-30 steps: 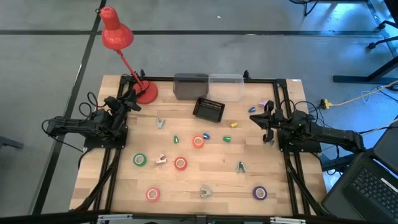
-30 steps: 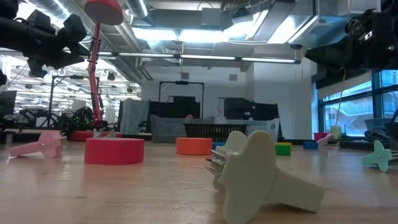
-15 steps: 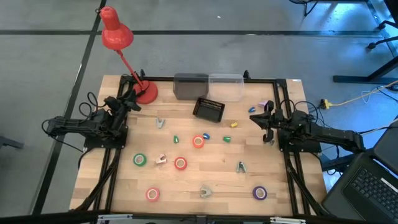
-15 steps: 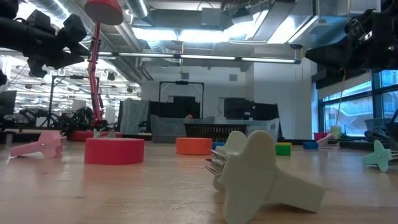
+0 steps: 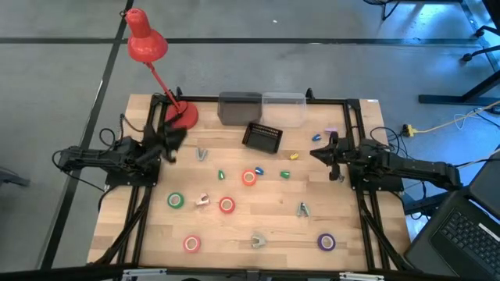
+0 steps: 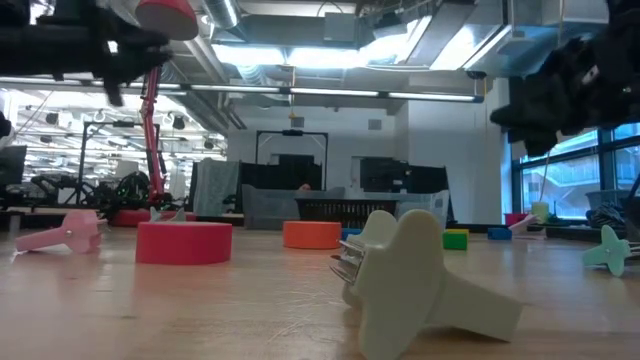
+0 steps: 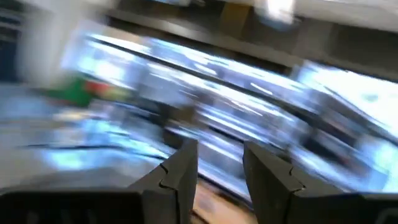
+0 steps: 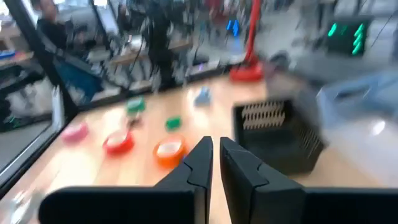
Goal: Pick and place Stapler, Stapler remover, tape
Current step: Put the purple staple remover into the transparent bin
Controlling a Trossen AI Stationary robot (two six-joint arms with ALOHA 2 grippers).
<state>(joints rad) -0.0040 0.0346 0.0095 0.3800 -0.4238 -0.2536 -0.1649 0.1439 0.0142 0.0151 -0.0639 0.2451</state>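
Tape rolls lie flat on the wooden table: green point(image 5: 176, 200), red point(image 5: 226, 204), orange point(image 5: 249, 177), red-pink point(image 5: 191, 243) and purple point(image 5: 326, 242). Stapler removers rest among them: grey point(image 5: 201, 154), pink point(image 5: 202, 200), pale point(image 5: 258, 240) and teal point(image 5: 302, 208). Small staplers lie around mid-table, such as a green one point(image 5: 286, 174), a yellow one point(image 5: 294, 155) and a blue one point(image 5: 317, 137). My left gripper point(image 5: 176, 134) hangs open above the table's left side, holding nothing point(image 7: 221, 165). Above the right side, my right gripper point(image 5: 316, 153) is shut and empty point(image 8: 216, 155).
A black mesh basket point(image 5: 262, 137) stands at the far middle, with a grey bin point(image 5: 240, 108) and a clear bin point(image 5: 283, 109) behind it. A red desk lamp's base point(image 5: 184, 117) sits at the far left, close to my left gripper. Black frame rails run along both sides.
My left gripper has swung sideways at the wrist toward the table's right, now pointing toward the lamp base and the middle. My right gripper has tipped and dipped a little. Nothing on the table has moved.
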